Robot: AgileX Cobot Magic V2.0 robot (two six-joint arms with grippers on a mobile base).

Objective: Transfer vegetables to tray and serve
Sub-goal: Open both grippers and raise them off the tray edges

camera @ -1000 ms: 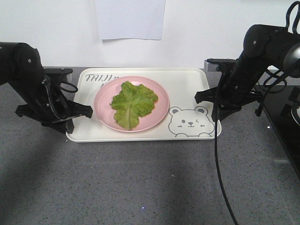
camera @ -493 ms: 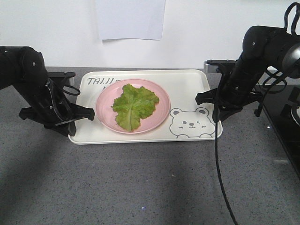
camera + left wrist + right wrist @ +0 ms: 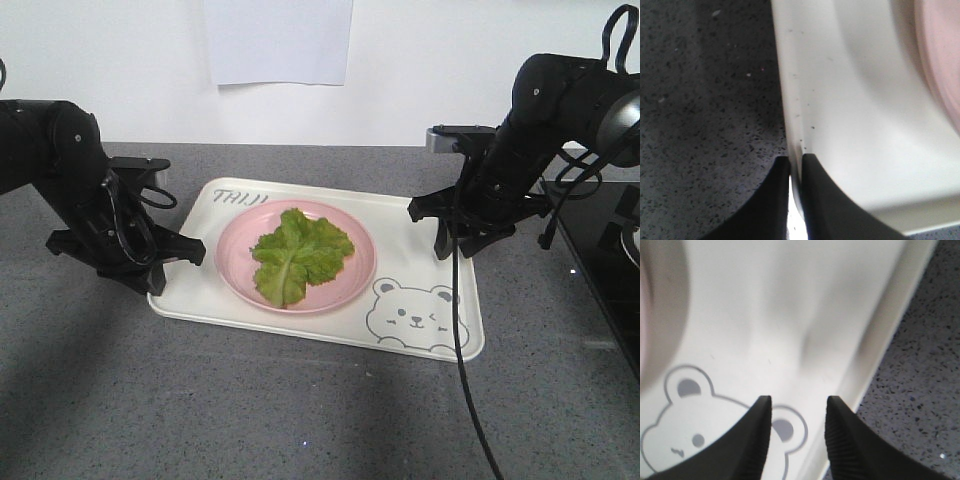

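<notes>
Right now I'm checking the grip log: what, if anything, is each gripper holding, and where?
The left gripper pinches the tray by its left rim. The right gripper is open above the tray's right side, holding nothing.

Even, soft overhead light; faint shadows; both wrist views blurred close-up.

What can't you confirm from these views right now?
- Right claw: its fingers are apart over the tray; whether they touch it, the blurred wrist view leaves unclear.
- Tray lettering: front view, partly hidden by the plate.
- Lettuce: outside both wrist views.
</notes>
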